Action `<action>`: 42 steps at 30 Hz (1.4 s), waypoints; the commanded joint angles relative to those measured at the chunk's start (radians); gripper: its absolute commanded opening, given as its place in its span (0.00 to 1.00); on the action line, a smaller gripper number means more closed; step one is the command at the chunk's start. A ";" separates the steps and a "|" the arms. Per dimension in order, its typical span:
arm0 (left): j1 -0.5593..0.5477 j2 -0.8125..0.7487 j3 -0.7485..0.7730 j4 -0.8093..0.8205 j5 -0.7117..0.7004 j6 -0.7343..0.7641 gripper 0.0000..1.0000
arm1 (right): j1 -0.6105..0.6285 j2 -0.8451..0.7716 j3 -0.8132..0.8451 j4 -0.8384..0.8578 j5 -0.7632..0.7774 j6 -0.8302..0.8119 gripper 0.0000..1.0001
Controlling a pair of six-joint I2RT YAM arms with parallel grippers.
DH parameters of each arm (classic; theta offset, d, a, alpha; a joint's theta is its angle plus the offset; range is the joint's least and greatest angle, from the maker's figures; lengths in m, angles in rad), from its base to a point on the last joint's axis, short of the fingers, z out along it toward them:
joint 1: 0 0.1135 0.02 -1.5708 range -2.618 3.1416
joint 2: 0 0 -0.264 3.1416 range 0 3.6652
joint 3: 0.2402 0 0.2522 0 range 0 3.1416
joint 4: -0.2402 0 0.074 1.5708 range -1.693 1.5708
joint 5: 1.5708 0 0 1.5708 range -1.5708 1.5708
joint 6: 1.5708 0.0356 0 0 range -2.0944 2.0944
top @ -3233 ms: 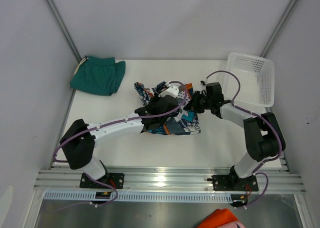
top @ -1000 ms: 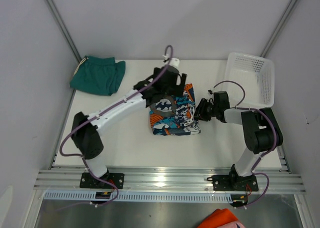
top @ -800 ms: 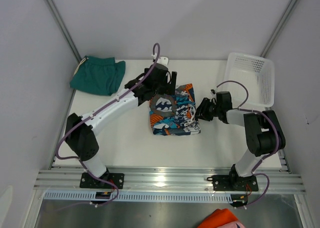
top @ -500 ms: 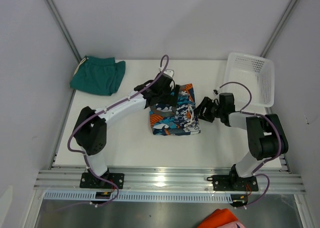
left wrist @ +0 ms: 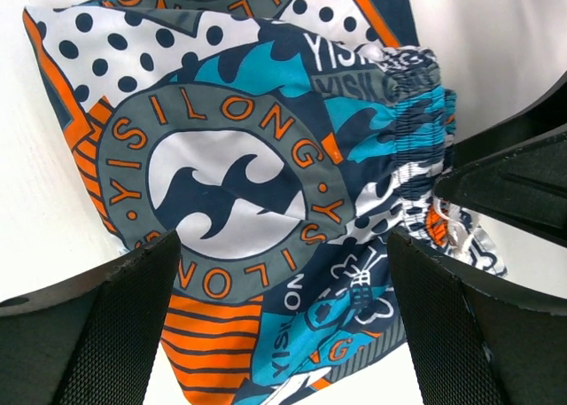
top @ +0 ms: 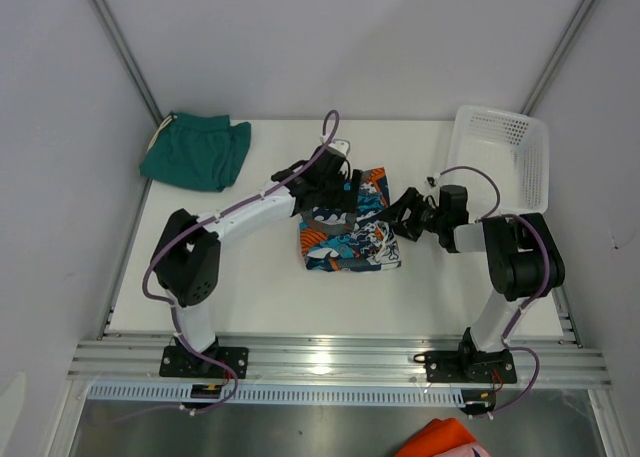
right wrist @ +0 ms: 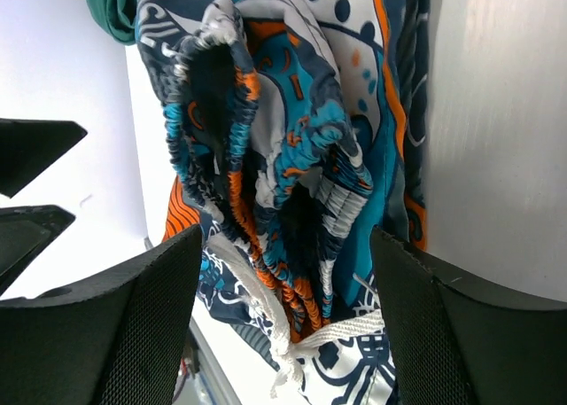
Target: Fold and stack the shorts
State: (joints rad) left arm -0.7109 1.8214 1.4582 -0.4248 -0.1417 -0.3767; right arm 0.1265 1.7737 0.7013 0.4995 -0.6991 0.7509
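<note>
Far right on the white desk (top: 250,297): white plastic basket (top: 505,129), rectangular with rounded corners, walls pierced by a fine grid of holes.

Mid-desk: printed shorts (top: 350,239), folded into a rough rectangle. Soft fabric in orange, blue, white and navy, with polka dots, stripes and a grey ring of orange lettering around a wave emblem. Gathered elastic waistband bunched along the right edge, white drawstring trailing from it.

Far left corner: teal-green shorts (top: 195,152), plain, loosely folded, pale drawstring at the far left edge, well apart from the printed pair.

Left hand (top: 328,199) low over the far end of the printed shorts, fingers spread wide apart, finely textured black pads (left wrist: 124,334) either side of the emblem. Not touching the cloth.

Right hand (top: 405,213) just beside the waistband edge, fingers likewise apart, ruffled waistband folds between them, not pinched.

Below the desk's near rail: corner of plain orange cloth (top: 445,440).
</note>
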 commanded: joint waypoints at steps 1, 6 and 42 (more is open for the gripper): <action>0.011 0.022 -0.004 0.037 0.022 -0.005 0.99 | -0.004 0.024 0.010 0.088 -0.031 0.030 0.79; 0.014 0.039 -0.010 0.047 0.028 -0.001 0.98 | -0.005 0.061 0.003 0.152 -0.054 0.057 0.79; -0.025 -0.077 -0.222 0.162 0.172 0.061 0.96 | 0.113 0.110 0.254 -0.057 0.047 -0.067 0.04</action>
State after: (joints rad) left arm -0.7292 1.8866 1.2720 -0.2623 0.0063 -0.2970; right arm 0.2218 1.9263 0.8986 0.5316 -0.6926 0.7708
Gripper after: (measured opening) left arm 0.957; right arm 0.110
